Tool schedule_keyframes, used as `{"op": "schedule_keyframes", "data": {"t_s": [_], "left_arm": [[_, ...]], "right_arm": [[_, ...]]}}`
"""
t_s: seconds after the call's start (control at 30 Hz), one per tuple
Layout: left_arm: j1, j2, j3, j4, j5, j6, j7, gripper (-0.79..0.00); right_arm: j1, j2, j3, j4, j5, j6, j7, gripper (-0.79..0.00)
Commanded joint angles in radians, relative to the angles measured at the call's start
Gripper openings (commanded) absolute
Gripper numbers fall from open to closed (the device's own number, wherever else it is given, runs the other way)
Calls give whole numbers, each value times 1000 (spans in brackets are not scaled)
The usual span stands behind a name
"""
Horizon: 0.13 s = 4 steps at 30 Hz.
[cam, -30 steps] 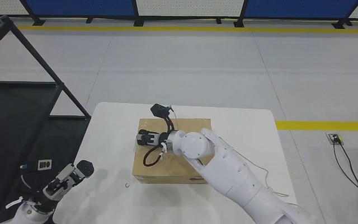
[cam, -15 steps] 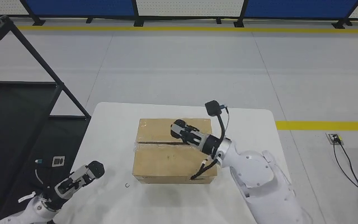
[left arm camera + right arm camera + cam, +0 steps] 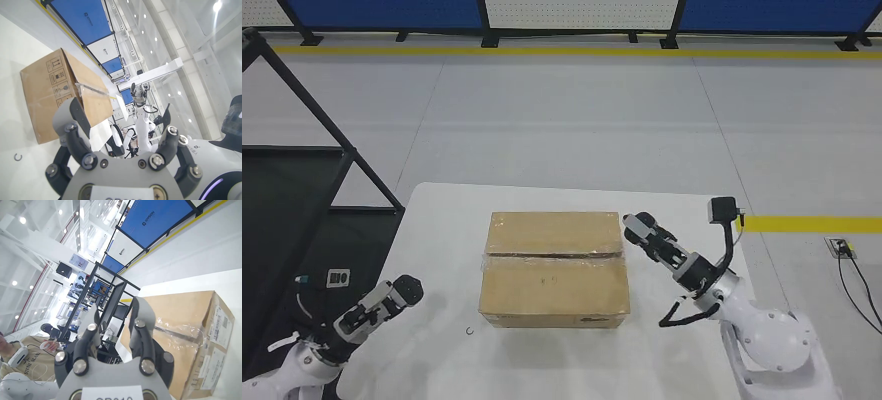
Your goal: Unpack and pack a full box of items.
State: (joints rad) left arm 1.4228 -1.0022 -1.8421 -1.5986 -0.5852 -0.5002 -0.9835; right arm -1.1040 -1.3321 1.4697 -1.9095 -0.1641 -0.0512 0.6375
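Note:
A closed cardboard box (image 3: pixel 554 270) with clear tape along its top seam sits in the middle of the white table (image 3: pixel 442 220). My right gripper (image 3: pixel 636 227) hovers just off the box's right end, open and holding nothing. In the right wrist view the right gripper (image 3: pixel 115 309) is beside the taped box (image 3: pixel 179 328). My left gripper (image 3: pixel 404 291) is low at the table's front left, well apart from the box. In the left wrist view the left gripper (image 3: pixel 122 113) stands open and empty, facing the box (image 3: pixel 56 91).
A small C-shaped ring (image 3: pixel 471 332) lies on the table near the box's front left corner, also seen as the ring (image 3: pixel 18 157). A black metal frame (image 3: pixel 332 150) stands off the table's left side. Bare tabletop surrounds the box.
My right arm has swung from over the box's top to its right end and drawn back toward the table's right edge. The left arm has shifted slightly. The box has stayed put.

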Motion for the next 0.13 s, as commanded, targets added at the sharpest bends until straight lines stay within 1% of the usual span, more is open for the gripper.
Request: {"op": "schedule_keyframes", "data": {"t_s": [0.0,0.1], "left_arm": [[0,0,0,0,0,0,0,0],[0,0,0,0,0,0,0,0]], "right_arm": [[0,0,0,0,0,0,0,-271],[0,0,0,0,0,0,0,-143]]}}
